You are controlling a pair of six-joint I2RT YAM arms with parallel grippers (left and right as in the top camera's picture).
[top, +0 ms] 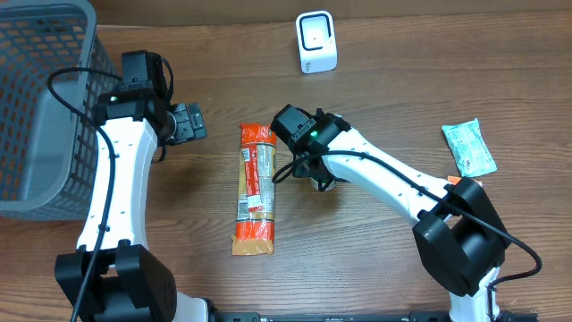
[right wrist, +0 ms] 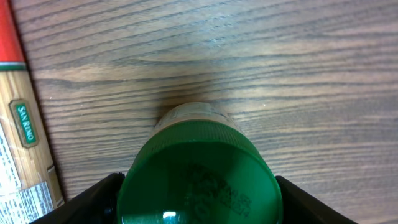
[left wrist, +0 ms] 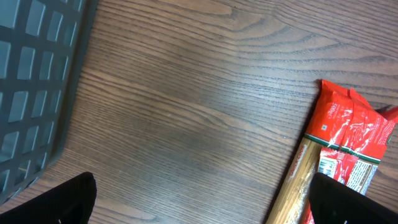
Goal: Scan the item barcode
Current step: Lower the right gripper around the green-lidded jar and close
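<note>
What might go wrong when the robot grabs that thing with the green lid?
The right gripper straddles the green-lidded container at its round lid only, so it might slip or tip if lifted. The pasta packet lies close beside it and could get nudged.

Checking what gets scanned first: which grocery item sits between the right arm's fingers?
The green-lidded jar, flanked by the right fingers; the pasta pack lies beside it, the pale green packet far off.

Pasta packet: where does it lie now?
Overhead view: the pasta packet lies lengthwise near the middle of the table, between the left gripper and the right arm, the white scanner beyond it.
</note>
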